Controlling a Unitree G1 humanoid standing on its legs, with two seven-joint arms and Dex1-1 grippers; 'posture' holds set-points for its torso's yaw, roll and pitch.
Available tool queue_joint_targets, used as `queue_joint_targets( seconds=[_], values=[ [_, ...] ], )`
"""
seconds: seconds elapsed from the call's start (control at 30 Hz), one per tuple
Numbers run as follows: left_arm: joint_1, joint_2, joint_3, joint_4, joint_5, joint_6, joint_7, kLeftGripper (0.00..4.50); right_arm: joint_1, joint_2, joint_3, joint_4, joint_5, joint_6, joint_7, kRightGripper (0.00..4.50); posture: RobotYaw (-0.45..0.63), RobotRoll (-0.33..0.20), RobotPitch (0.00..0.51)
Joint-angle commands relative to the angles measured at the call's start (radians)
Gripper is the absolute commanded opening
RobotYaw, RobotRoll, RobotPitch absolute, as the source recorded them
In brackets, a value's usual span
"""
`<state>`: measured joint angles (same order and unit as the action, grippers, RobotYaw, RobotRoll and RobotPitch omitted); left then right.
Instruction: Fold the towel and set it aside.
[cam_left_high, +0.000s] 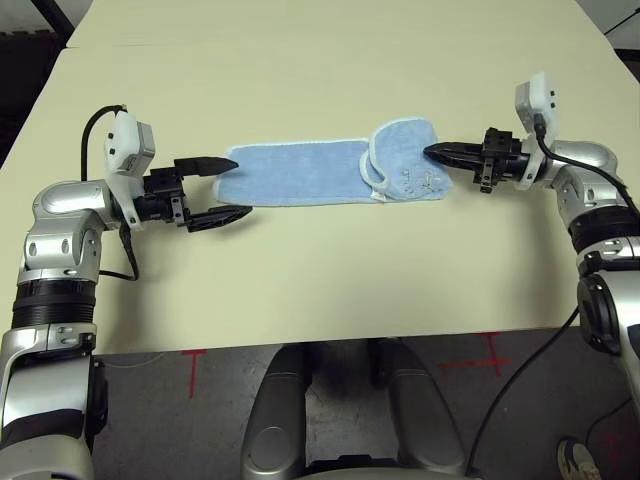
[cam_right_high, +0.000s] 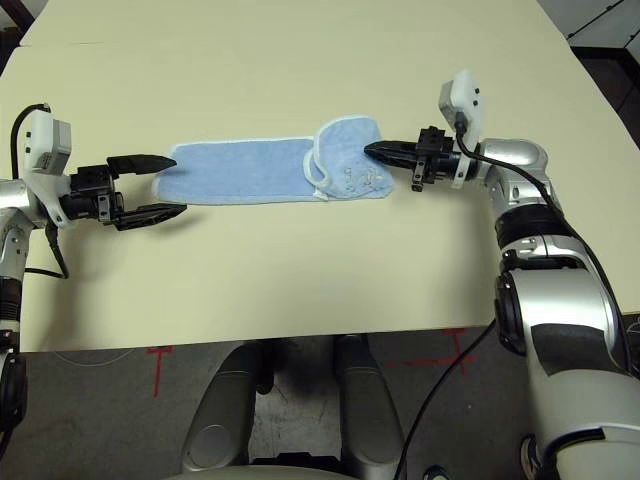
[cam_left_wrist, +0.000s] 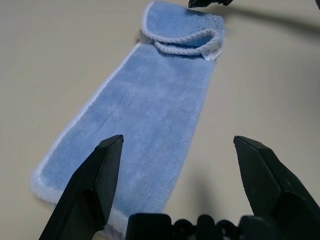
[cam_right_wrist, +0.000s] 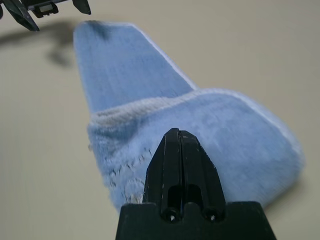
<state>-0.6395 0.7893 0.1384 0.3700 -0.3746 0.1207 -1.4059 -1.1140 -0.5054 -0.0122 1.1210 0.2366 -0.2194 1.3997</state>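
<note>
Left gripper (cam_left_high: 218, 190) sits at the left end of the towel (cam_left_high: 300, 172), its 2 black fingers (cam_left_wrist: 92, 182) spread wide, 1 over the towel's left edge and 1 over bare table (cam_left_high: 320, 280) just in front of it. Nothing between them; touching the cloth or not cannot be told.

The towel, light blue with white edging, lies flat as a long strip across the middle of the cream table. Its right end is folded back over itself into a rounded flap, with a small white tag (cam_left_wrist: 212, 52) at the fold and a faint embroidered motif (cam_left_high: 420, 180) near the right edge.

Right gripper (cam_left_high: 446, 152) points left at the right end of the towel, fingers pressed fully together, tips at the flap's edge. In the right wrist view the closed tips sit above the blue flap; no cloth visibly pinched between them.
</note>
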Motion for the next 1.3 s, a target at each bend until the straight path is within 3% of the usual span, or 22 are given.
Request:
queue_joint_targets(
  seconds=[0.03, 0.33, 0.53, 0.93, 1.1, 1.3],
  values=[
    [0.029, 0.011, 0.000, -0.026, -0.014, 0.012, -0.003, 4.50, -0.001, 0.034, -0.003, 0.028, -0.027, -0.024, 0.010, 0.02, 0.12, 0.000, 0.301],
    [0.047, 0.023, 0.004, -0.058, -0.025, 0.034, 0.003, 4.50, 0.000, 0.123, 0.015, 0.106, -0.109, -0.051, -0.064, 0.02, 0.15, 0.000, 0.311],
    [0.057, 0.028, 0.006, -0.079, -0.032, 0.046, 0.010, 4.50, 0.014, 0.111, 0.019, 0.137, -0.163, -0.041, -0.105, 0.02, 0.16, 0.000, 0.309],
    [0.022, 0.009, -0.013, -0.039, -0.022, 0.027, 0.011, 4.50, -0.107, 0.075, -0.138, 0.083, -0.031, 0.070, -0.072, 0.02, 0.11, 0.000, 0.308],
    [0.009, 0.000, -0.020, -0.029, -0.018, 0.022, 0.014, 4.50, -0.110, 0.102, -0.124, 0.122, -0.097, 0.089, -0.336, 0.02, 0.11, 0.000, 0.310],
    [0.013, 0.001, -0.019, -0.037, -0.021, 0.028, 0.014, 4.50, -0.066, 0.149, -0.083, 0.143, -0.165, 0.103, -0.475, 0.02, 0.12, 0.000, 0.316]
  ],
)
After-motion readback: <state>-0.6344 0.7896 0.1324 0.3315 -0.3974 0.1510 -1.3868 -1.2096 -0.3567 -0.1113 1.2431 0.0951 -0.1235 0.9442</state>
